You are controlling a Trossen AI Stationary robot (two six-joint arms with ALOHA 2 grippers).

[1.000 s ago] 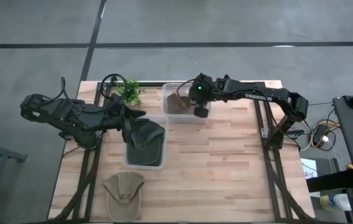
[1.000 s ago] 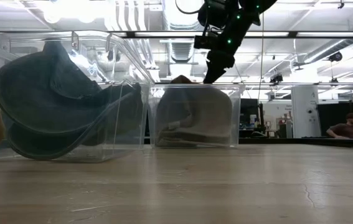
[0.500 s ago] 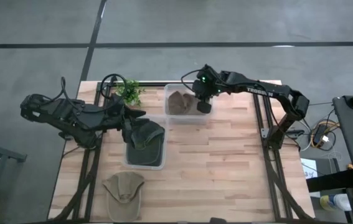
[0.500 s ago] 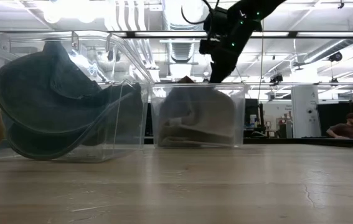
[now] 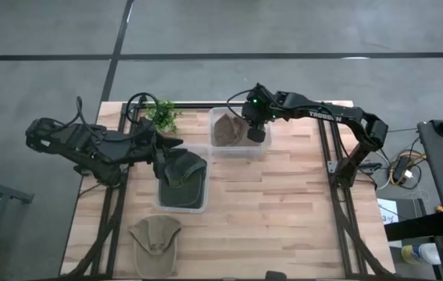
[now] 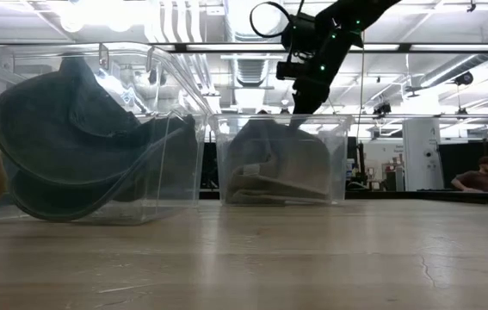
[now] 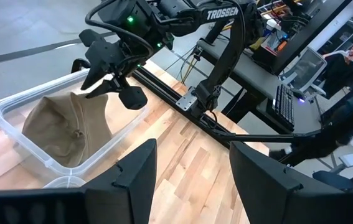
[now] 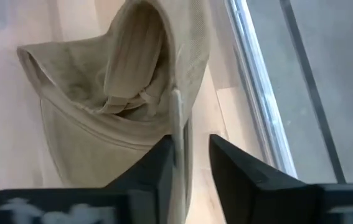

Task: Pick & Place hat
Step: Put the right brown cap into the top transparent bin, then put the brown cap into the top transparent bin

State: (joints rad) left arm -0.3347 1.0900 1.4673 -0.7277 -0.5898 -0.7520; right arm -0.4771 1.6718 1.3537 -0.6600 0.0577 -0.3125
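Right pincer [image 5: 255, 134] astride hat edge

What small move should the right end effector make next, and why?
Probably let go and lift straight up. The right end effector is opening astride the edge of the tan hat, and the hat already lies inside the clear bin, so nothing more seems needed there. The left end effector waits, open.
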